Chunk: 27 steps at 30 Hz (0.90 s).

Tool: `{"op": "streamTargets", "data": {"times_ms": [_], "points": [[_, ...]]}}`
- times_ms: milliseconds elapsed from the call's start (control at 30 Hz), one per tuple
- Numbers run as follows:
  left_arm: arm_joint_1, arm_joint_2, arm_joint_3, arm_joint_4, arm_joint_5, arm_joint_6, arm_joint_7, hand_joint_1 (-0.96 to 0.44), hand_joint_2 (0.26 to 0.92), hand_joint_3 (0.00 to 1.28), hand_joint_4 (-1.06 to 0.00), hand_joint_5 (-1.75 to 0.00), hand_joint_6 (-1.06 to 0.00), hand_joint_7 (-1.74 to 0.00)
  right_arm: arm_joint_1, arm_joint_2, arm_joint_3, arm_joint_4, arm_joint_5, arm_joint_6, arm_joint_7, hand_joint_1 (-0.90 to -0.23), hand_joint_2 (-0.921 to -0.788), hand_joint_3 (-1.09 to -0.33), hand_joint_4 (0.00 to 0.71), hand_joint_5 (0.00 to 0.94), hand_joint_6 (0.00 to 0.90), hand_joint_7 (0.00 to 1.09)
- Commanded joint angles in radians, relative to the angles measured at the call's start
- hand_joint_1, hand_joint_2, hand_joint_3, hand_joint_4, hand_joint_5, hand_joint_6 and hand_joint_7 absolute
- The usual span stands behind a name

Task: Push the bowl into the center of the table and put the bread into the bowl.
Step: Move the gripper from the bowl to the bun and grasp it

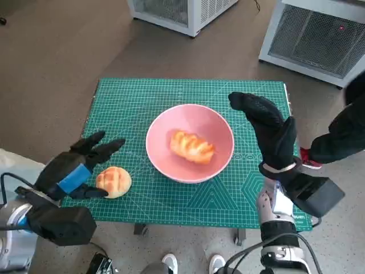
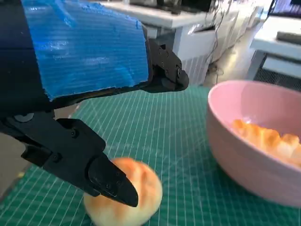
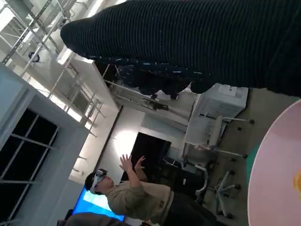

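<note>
A pink bowl [image 1: 222, 153] stands near the middle of the green cutting mat [image 1: 137, 97], with an elongated glazed bread [image 1: 192, 146] lying inside it. A round bun [image 1: 114, 182] lies on the mat near the front left edge. My left hand [image 1: 77, 165] hovers just over the bun with its fingers spread, holding nothing; its thumb tip is at the bun's near side. The left wrist view shows the round bun [image 2: 123, 200] under the black fingers [image 2: 110, 181] and the pink bowl [image 2: 249, 160] beside it. My right hand [image 1: 267, 128] is raised with its fingers tilted up beside the bowl's right rim, empty.
White cabinets [image 1: 311, 34] stand on the floor beyond the table. A person's dark trouser leg and red shoe show at the right edge. In the right wrist view a person [image 3: 136, 197] stands with hands raised. Feet show at the table's front.
</note>
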Motion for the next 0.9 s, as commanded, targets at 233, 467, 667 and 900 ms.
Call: {"op": "streamTargets", "data": {"times_ms": [233, 467, 667, 900], "points": [[0.024, -0.008, -0.055, 0.034, 0.023, 0.064, -0.023, -0.27, 0.734, 0.00, -0.22, -0.01, -0.37, -0.01, 0.018, -0.011, 0.001, 0.006, 0.002, 0.015, 0.016, -0.763, -0.921, -0.850, 0.181, 0.001, -0.001, 0.58], [0.000, -0.014, -0.096, 0.058, 0.028, 0.114, -0.041, -0.22, 0.736, 0.00, -0.22, 0.00, -0.37, -0.01, 0.019, -0.013, 0.003, 0.006, -0.004, 0.015, 0.013, -0.761, -0.921, -0.851, 0.181, 0.001, -0.001, 0.58], [-0.054, -0.031, -0.145, 0.149, 0.034, 0.126, -0.034, -0.12, 0.737, 0.00, -0.22, 0.00, -0.37, 0.00, 0.018, -0.013, 0.006, 0.006, -0.010, 0.016, 0.007, -0.761, -0.921, -0.851, 0.181, 0.001, -0.001, 0.58], [-0.124, -0.052, -0.197, 0.276, 0.055, 0.137, -0.025, 0.06, 0.788, 0.02, -0.38, -0.02, -0.53, -0.06, 0.021, -0.011, 0.010, 0.003, -0.012, 0.016, 0.004, -0.758, -0.921, -0.852, 0.181, 0.001, -0.001, 0.58]]}}
